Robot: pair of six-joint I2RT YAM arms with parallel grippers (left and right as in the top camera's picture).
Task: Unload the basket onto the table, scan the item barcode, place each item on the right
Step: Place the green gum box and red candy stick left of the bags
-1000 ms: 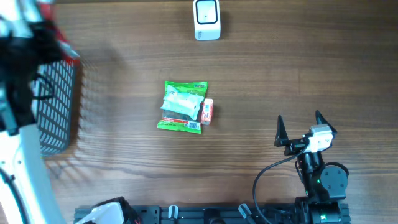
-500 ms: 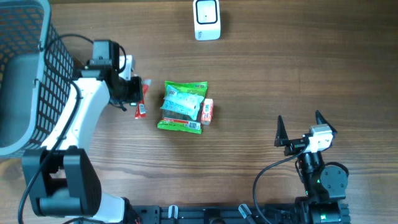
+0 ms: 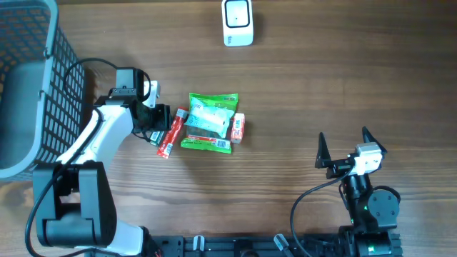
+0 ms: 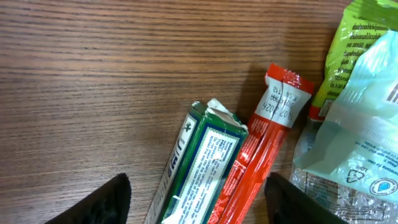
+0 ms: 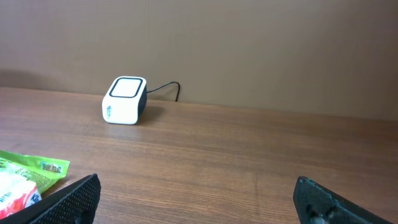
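The open left gripper (image 4: 198,190) straddles the red stick (image 4: 264,155) and green box (image 4: 199,165), both lengthwise between its fingers (image 4: 115,198); the open right gripper (image 3: 346,148) sits well apart.

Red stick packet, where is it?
Overhead, left of centre: the red stick packet lies between a green box and the green snack bag, at the left gripper.

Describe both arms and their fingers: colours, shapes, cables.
Left arm: white shells, black joints, and a black cable looping near the wrist. Right arm: black, with a white-grey wrist block and a curving black cable. Both have dark, pointed fingers.
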